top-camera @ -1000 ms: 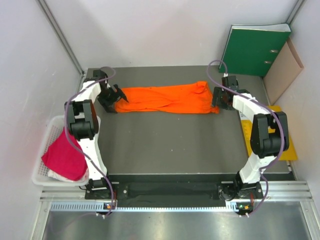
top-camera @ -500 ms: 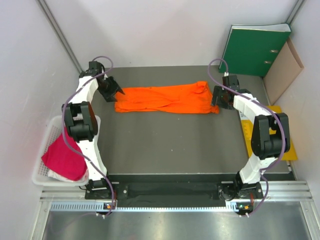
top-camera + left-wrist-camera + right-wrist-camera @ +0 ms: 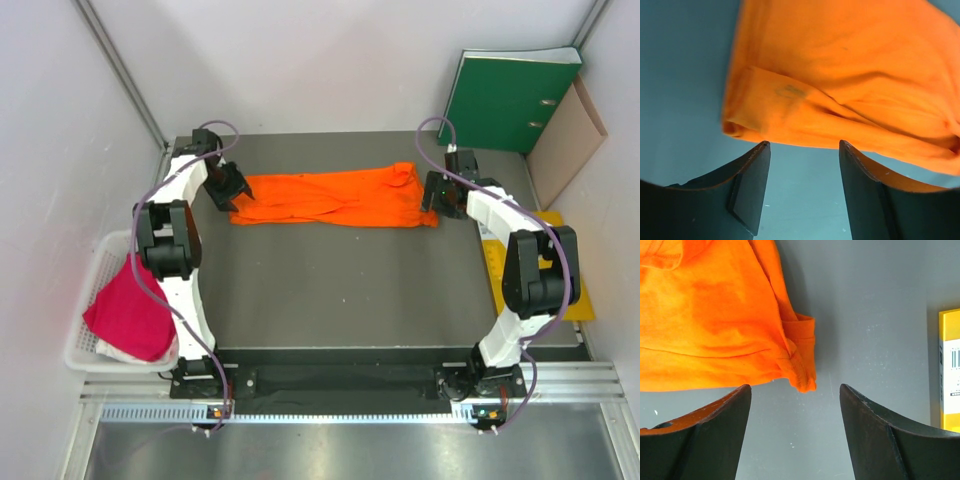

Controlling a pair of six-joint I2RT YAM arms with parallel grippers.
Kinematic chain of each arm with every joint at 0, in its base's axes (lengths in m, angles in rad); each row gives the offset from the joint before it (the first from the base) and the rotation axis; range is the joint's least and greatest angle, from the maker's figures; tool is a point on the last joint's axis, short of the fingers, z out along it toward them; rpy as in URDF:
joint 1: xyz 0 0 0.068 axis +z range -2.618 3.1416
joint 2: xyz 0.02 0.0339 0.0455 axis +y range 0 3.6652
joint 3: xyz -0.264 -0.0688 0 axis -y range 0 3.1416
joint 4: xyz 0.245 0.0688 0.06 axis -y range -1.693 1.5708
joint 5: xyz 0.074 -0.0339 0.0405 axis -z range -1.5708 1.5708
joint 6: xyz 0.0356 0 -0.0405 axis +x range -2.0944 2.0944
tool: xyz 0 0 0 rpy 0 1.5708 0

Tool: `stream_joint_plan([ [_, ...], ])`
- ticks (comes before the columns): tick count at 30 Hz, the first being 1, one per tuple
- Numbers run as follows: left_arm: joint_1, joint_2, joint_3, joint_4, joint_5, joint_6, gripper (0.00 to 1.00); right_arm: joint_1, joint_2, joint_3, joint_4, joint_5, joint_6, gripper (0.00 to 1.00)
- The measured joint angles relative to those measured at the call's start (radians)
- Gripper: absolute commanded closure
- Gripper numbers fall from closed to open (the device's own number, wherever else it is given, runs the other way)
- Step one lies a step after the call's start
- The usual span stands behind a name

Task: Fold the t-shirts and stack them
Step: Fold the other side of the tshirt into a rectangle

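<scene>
A crumpled magenta shirt (image 3: 128,318) is seen in a white mesh basket (image 3: 100,262) at left. On the grey table (image 3: 330,290), a soft orange shirt (image 3: 335,196) is laid out as a long wrinkled band between the left gripper (image 3: 240,190) and right gripper (image 3: 432,195), both held apart and empty. A stiff yellow box (image 3: 580,290) is seen at right.

Place: a robot test cell in a lab, not a home.
Enclosure: plain white walls (image 3: 320,70) box in a grey counter (image 3: 340,290).
Rig: left arm (image 3: 165,250) and right arm (image 3: 535,270) bolted by a metal rail (image 3: 340,405) at the near edge, cables looped along them.
Oddments: green binder (image 3: 505,95) leaning in the back corner; white basket (image 3: 100,262) at the left.
</scene>
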Motion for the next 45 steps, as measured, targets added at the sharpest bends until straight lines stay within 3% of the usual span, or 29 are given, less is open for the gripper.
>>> stream_joint_plan([
  [11, 0.032, 0.000, 0.000, -0.032, -0.123, 0.049, 0.39, 0.007, 0.000, -0.003, 0.001, -0.018, 0.018, 0.29],
  [14, 0.032, 0.006, 0.000, -0.039, -0.123, 0.052, 0.62, 0.007, 0.000, -0.003, 0.001, -0.022, 0.018, 0.29],
  [15, 0.032, 0.011, 0.000, -0.040, -0.122, 0.053, 0.75, 0.007, 0.000, -0.003, 0.001, -0.024, 0.018, 0.29],
  [17, 0.032, 0.018, -0.007, -0.038, -0.122, 0.053, 0.85, 0.007, 0.000, -0.003, 0.001, -0.026, 0.018, 0.28],
  [18, 0.032, 0.021, -0.013, -0.039, -0.122, 0.055, 0.98, 0.007, 0.000, -0.003, 0.001, -0.026, 0.018, 0.29],
  [19, 0.032, 0.024, -0.018, -0.038, -0.121, 0.055, 1.00, 0.007, 0.000, -0.003, 0.002, -0.026, 0.018, 0.29],
  [37, 0.020, 0.028, -0.028, -0.027, -0.100, 0.060, 1.00, 0.007, 0.000, -0.003, 0.002, -0.032, 0.013, 0.28],
  [45, -0.123, 0.027, -0.044, -0.003, -0.102, 0.082, 1.00, 0.007, 0.000, -0.003, 0.002, -0.035, 0.013, 0.28],
])
